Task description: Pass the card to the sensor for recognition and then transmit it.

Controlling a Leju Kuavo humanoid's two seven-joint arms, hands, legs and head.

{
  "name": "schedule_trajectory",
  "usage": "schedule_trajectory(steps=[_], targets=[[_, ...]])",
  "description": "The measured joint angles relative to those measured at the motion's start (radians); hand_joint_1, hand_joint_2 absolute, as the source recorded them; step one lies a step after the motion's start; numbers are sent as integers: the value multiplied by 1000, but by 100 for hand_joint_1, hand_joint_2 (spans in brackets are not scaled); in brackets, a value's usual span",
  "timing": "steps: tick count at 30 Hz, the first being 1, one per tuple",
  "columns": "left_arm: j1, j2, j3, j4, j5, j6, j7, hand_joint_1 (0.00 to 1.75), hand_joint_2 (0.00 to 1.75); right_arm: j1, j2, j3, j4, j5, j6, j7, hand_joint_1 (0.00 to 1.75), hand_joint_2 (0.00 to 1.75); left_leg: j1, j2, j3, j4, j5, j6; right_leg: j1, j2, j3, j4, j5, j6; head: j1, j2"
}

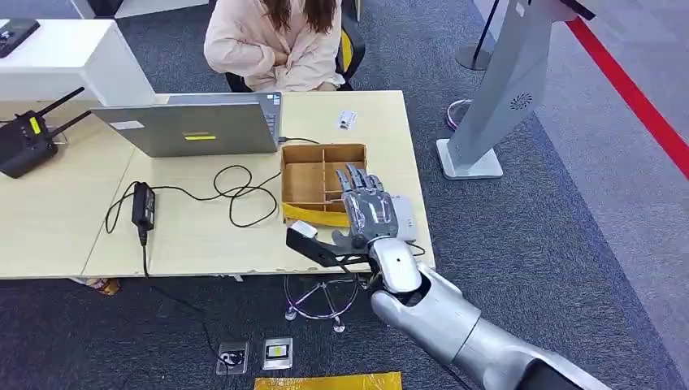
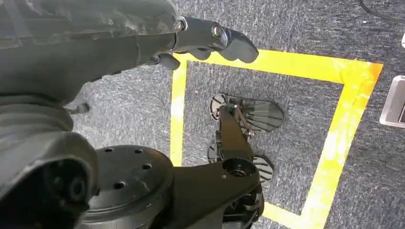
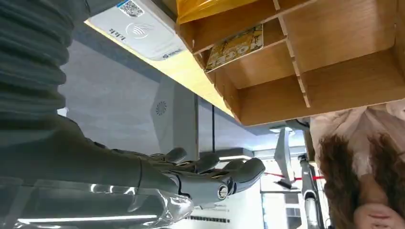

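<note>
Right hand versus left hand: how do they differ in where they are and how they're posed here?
The right hand is raised over the table, above the wooden organizer box, fingers spread; the left hand hangs low over the carpet and yellow floor tape, fingers open. The right hand has the card reader close by; the left hand has none. Neither visibly holds anything.

Office setting: desk (image 1: 65,219) with laptop (image 1: 195,126), router (image 1: 24,142), seated person (image 1: 272,41), grey carpet (image 1: 520,244).

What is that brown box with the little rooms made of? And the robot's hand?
The box looks like thin wood or plywood: pale brown, matte, faint grain, slim dividers. The right hand seems to be shiny silver metal or plastic on the back, with darker grey fingers; which one is unclear.
</note>
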Motion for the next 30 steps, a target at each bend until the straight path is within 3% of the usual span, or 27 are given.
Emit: schedule_trajectory(steps=[30], targets=[[-33, 0, -18, 0, -60, -11, 43, 0, 0, -60, 66, 0, 182, 22, 13, -15, 0, 175, 0, 0, 0, 0, 0, 0, 0, 0, 0, 0, 0, 0, 0, 0]])
